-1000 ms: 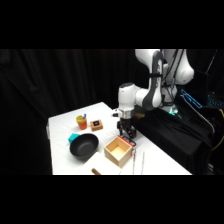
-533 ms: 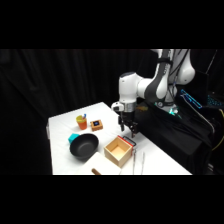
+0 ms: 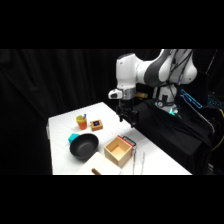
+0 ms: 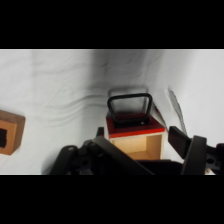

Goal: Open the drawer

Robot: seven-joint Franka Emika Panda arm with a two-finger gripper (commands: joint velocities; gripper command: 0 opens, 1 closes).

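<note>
The drawer (image 3: 118, 150) is a small pale tan wooden box near the table's front, its hollow inside showing from above. It has a red front strip and a black loop handle (image 3: 130, 141) on the side facing the arm. My gripper (image 3: 128, 118) hangs open above and behind the handle, touching nothing. In the wrist view the drawer (image 4: 135, 144) lies just beyond the black linkage, with the loop handle (image 4: 129, 107) on its red strip. My gripper (image 4: 142, 140) hangs above the handle side of the box, and the right fingertip (image 4: 186, 143) is well clear of it.
A black bowl (image 3: 84, 146) sits left of the drawer in front of something teal. Behind it stand an orange cup (image 3: 81, 121) and a small orange block (image 3: 96, 124), whose edge shows as a brown block (image 4: 10, 131). Metal tongs (image 3: 138, 162) lie right of the drawer. A wooden piece (image 3: 95, 171) lies at the front edge.
The arm has lifted, and its white wrist stands higher than a second ago. The gripper has risen well above the drawer's handle side. The drawer has not moved.
</note>
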